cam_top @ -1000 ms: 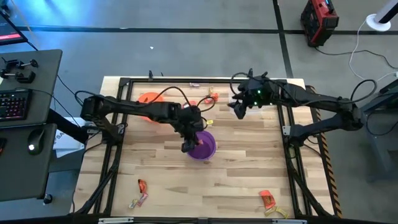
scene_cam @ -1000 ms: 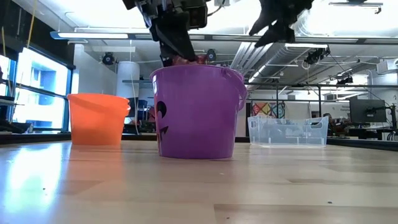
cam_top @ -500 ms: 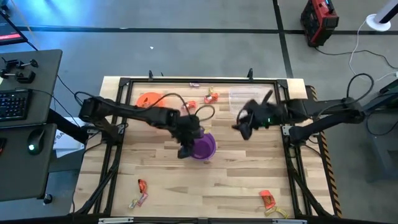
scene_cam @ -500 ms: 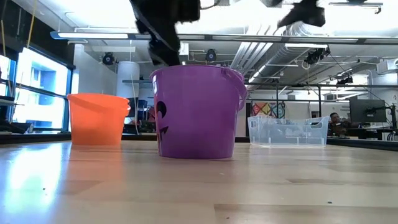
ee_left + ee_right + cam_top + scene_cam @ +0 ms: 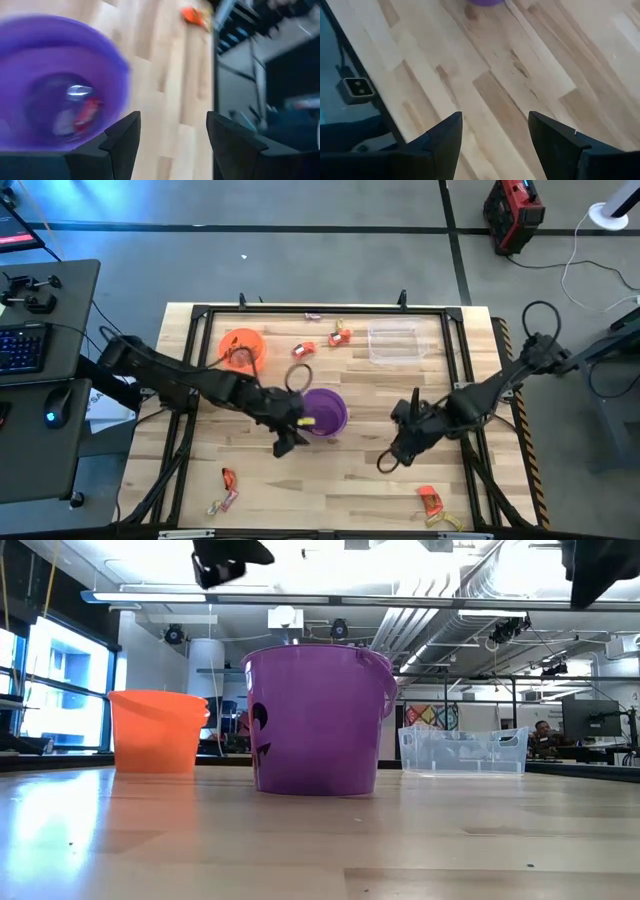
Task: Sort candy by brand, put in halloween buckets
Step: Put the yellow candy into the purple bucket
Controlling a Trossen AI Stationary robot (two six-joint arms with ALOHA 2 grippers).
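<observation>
Wooden desk in a big open lab with pipes overhead, black frame round the edges. Candy's scattered all over. One red piece sits in the bottom of the purple bucket, mid-desk. A couple of red/orange ones lie near the far edge between the orange bucket and a clear tub. Two more sit at the near left corner, and a red one at the near right.

These things look light and crinkly, and probably slippery in the wrapper, so I'd pinch across the middle of the body, not the twisted ends. They lie flat, so the fingers have to come down almost touching the wood.

Left end effector is just beside the purple bucket on its near-left side, jaws wide apart, nothing in them. Right end effector hangs over bare wood right of that bucket, also spread and empty, and that near-right candy is the closest one to it.

Plenty of open room mid-desk. The corner pieces sit close to the frame rails, so I'd watch the wrists there.
</observation>
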